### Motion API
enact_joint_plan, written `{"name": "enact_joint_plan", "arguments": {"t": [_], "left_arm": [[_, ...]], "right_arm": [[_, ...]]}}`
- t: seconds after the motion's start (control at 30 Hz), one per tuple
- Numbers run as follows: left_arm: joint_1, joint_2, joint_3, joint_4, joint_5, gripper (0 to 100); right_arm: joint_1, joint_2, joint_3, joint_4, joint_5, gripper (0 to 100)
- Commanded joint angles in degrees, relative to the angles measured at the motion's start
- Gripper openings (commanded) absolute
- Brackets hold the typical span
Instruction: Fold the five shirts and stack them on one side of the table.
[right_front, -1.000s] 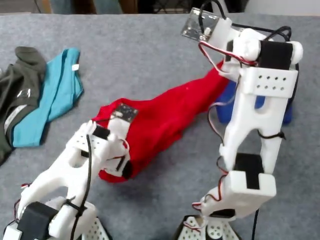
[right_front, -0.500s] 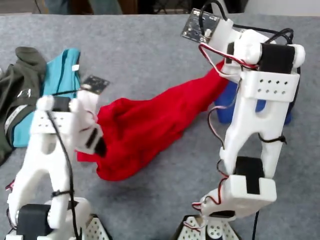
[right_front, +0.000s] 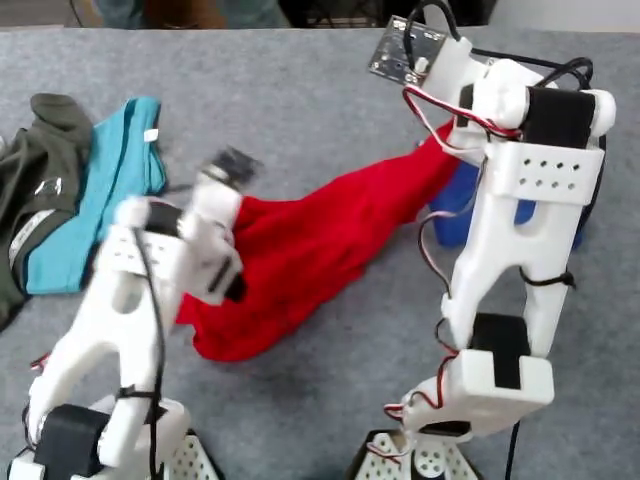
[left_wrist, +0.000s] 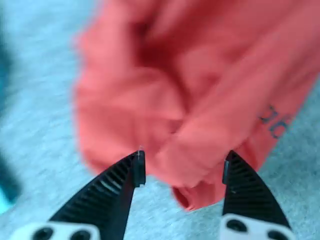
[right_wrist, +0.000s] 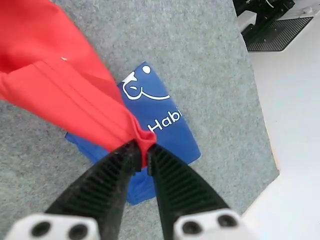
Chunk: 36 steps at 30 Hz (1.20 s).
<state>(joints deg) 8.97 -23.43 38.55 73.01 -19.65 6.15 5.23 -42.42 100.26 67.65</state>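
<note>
Right wrist view, red shirt (right_wrist: 50, 90) edge pinched inside right gripper (right_wrist: 142, 150)

left arm (right_front: 120, 300): white moulded shells, with black servo blocks set between them; a black cable is run along the links.
right arm (right_front: 520, 240): white shells and black servos; one plate is pierced by two rows of small holes; red, white and black wires are looped at the joints.
board (right_front: 405, 50): a bare circuit board is mounted at the right wrist.
left gripper (left_wrist: 183, 156): black ribbed fingers on white mounts with dark screw holes.
right gripper (right_wrist: 142, 146): black ribbed fingers, white mounts, dark screw holes.
</note>
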Motion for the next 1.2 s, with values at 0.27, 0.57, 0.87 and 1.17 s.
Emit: {"name": "enact_joint_plan", "arguments": {"t": [0.27, 0.57, 0.87, 1.17], "left_arm": [[7.2, -1.3, 12.5, -5.9, 1.1, 27], [27.3, -1.5, 12.4, 1.8, 7.1, 27], [37.3, -1.5, 2.6, 7.4, 7.1, 27], [17.2, -1.5, -4.2, 7.2, 6.6, 27]], "right_arm": [[0.8, -2.4, 0.2, -1.1, 0.7, 1.5], [3.5, -2.4, 0.0, -1.1, 0.7, 1.5], [7.6, -2.5, -0.3, -2.1, 0.7, 1.5], [9.1, -2.5, -0.9, -2.2, 0.7, 1.5]]}}
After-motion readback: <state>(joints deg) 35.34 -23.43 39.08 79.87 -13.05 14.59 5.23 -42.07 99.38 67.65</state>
